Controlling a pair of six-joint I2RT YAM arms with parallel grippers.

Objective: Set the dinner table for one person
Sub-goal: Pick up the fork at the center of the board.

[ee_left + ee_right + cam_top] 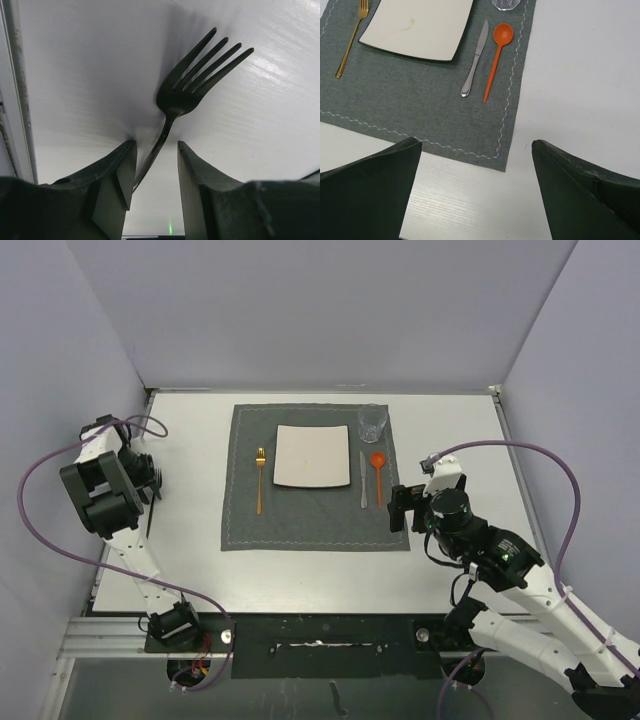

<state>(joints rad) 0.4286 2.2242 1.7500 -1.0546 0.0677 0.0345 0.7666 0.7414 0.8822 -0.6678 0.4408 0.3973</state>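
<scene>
Table (470, 440) spans the whole work area under everything. The mat (310, 525) sits mid-table with the plate (312, 456), gold fork (260, 480), knife (363, 485), spoon (378, 475) and glass (373, 423) on it.

Left gripper (155, 150) is at the far left of the table, off the mat. Its jaws are part-spread around the handle of a black fork (185, 95), not pinching: the handle lies against the left finger, with a clear gap to the right one.

Right gripper (477, 143) has its jaws spread wide and empty, and hovers over the mat's near right corner.

We read the step as grasping the black fork. To do it well:
- Centre the handle between the fingers, since it runs skewed.
- Close squarely so it doesn't pivot.
- Lift straight up before moving toward the mat.
- Keep clear of the gold fork on set-down.

We can't tell whether the handle rests on the table.
</scene>
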